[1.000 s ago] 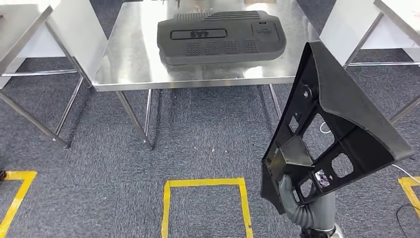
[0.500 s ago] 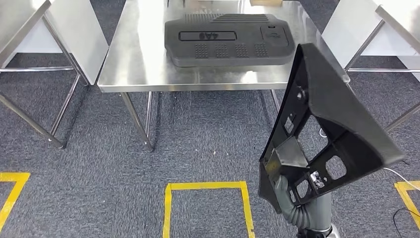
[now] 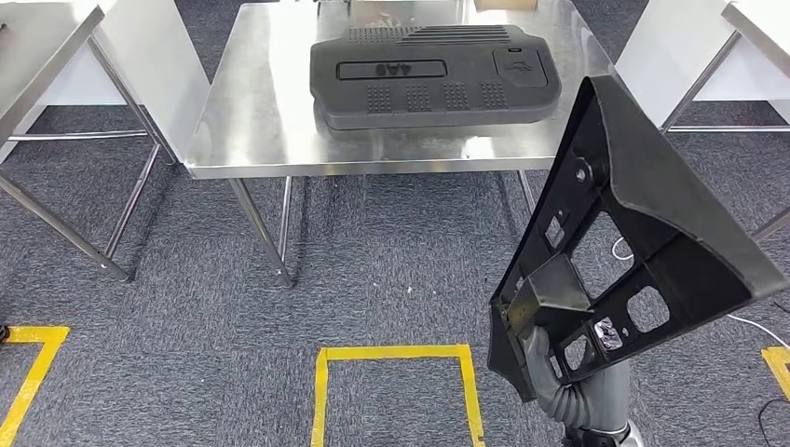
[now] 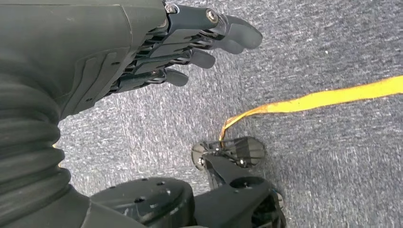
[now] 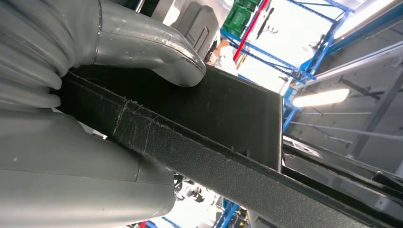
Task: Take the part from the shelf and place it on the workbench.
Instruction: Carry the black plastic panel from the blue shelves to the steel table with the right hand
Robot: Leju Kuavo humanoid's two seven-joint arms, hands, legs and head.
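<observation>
On grey carpet (image 3: 391, 270) | steel workbench (image 3: 251, 112) ahead | right hand (image 3: 559, 377) grips part (image 3: 643, 223) | left hand (image 4: 142, 52) empty, fingers apart

Head view: bright, even overhead light. Steel tabletop (image 3: 261, 121) shows white glare at its far edge and mirrors the dark cover (image 3: 433, 74) (soft shadow on carpet beneath). Right wrist view: ceiling lamp (image 5: 323, 97) blown out, background overexposed, near surfaces sharp. Left wrist view: evenly lit, no blur.
</observation>
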